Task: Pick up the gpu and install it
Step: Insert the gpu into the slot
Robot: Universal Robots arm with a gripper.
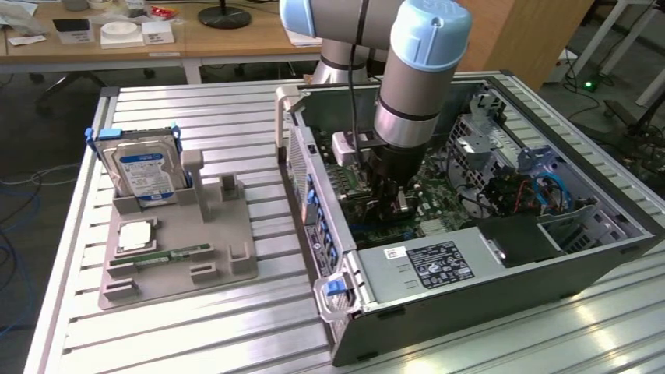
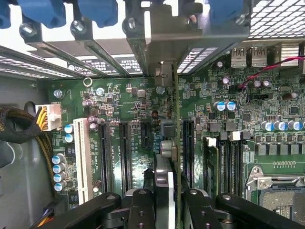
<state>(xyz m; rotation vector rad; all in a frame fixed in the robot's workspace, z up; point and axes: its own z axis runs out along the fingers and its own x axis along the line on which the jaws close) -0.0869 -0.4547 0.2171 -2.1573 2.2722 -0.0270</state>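
My gripper [image 2: 169, 206] is shut on the gpu [image 2: 174, 143]. I see the card edge-on, a thin green board with a dark cooler on one face, and its silver end bracket [image 2: 162, 45] reaches the case's rear slot frame. The card stands upright just over the motherboard [image 2: 119, 102], between the long black expansion slots [image 2: 125, 152] and in line with one of them. Whether it is seated I cannot tell. In the exterior view the gripper [image 1: 398, 199] reaches straight down into the open computer case [image 1: 311, 167], near the board's middle.
A grey fixture [image 1: 177, 241] at the exterior view's left holds a hard drive [image 1: 146, 171], a memory stick [image 1: 171, 254] and a square chip [image 1: 137, 235]. Inside the case are the power supply [image 1: 437, 261], a cable bundle [image 2: 19, 126] and blue cables [image 1: 540, 183].
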